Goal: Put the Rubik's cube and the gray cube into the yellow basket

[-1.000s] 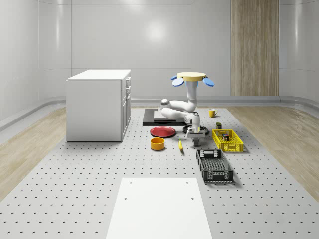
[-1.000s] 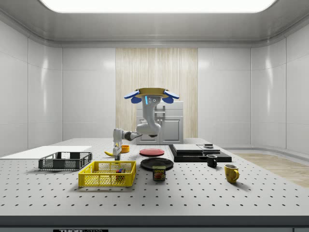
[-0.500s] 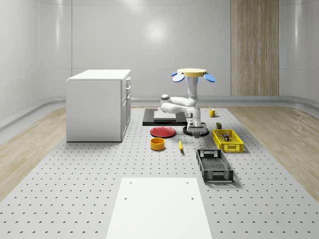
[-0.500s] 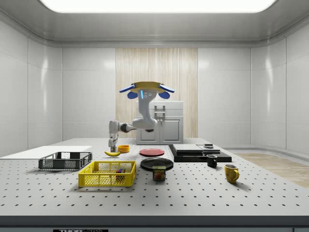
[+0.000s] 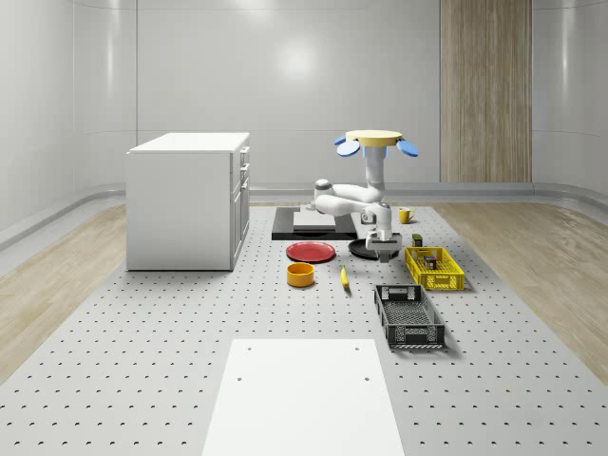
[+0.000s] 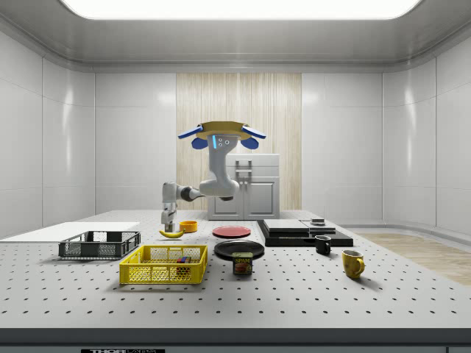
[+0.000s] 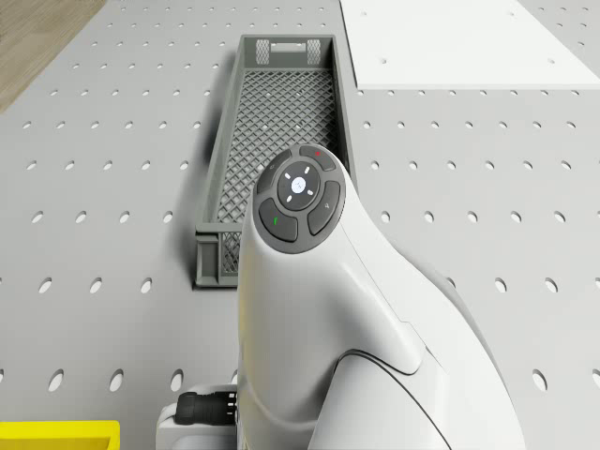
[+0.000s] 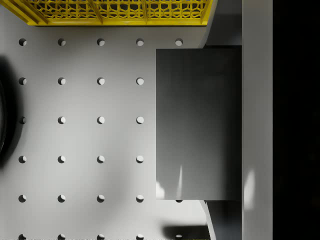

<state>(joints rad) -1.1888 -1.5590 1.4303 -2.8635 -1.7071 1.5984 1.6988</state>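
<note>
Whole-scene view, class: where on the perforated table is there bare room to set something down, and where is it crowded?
Free: the stretch between the cabinet and the white sheet, and the ground beside that sheet. Crowded: around the red plate, orange bowl, banana, black basket and yellow basket, where the drone hovers with its hand.

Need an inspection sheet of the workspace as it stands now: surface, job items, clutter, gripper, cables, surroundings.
Surface: perforated gray table with a white sheet lying on it.
Job's things: Rubik's cube inside the yellow basket; gray cube up at the gripper, outside the basket.
Clutter: dark crate, red plate, orange bowl, banana, yellow mug.
Gripper: gripper above the table beside the basket; drone hovers over the table.
Cables: nothing seen.
Surroundings: white cabinet, pale walls.
</note>
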